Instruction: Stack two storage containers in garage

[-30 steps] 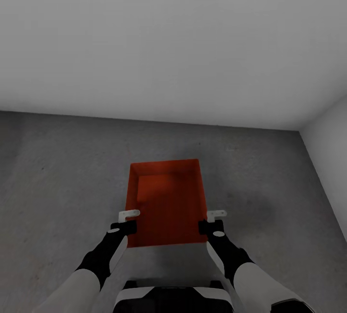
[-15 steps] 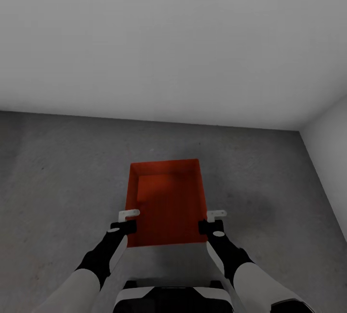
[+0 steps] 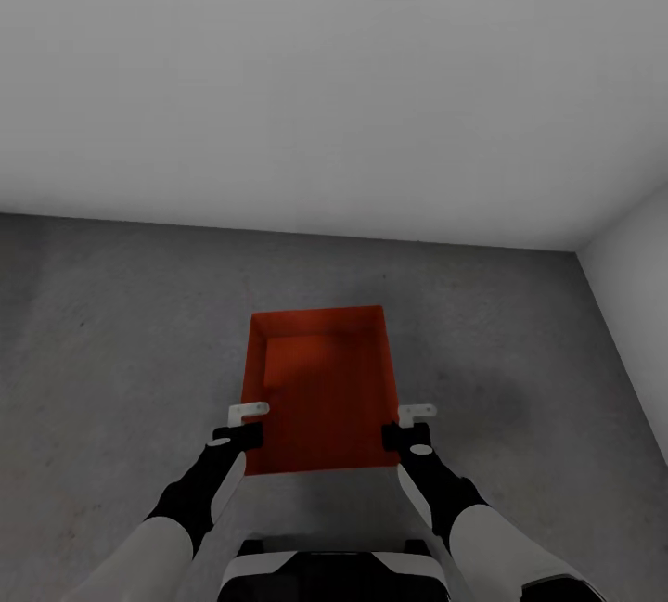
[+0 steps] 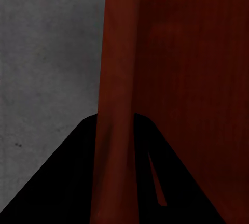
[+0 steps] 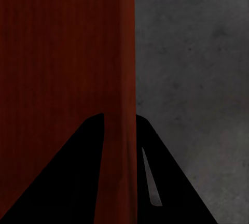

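One orange-red storage container point(image 3: 320, 389) is in the garage, over the dark grey floor point(image 3: 111, 352) in front of me. I cannot tell whether it rests on the floor or hangs just above it. My left gripper point(image 3: 244, 436) is shut on the container's left wall near its near corner. My right gripper point(image 3: 402, 436) is shut on the right wall opposite. In the left wrist view the dark fingers point(image 4: 67, 172) straddle the red wall point(image 4: 116, 79). The right wrist view shows the same grip on the other wall point(image 5: 122, 53).
A plain white wall point(image 3: 334, 73) stands a short way behind the container. A second white wall point(image 3: 640, 287) meets it in a corner at the right. Rough grey floor lies on both sides of the container. My own base point(image 3: 325, 574) shows at the near edge.
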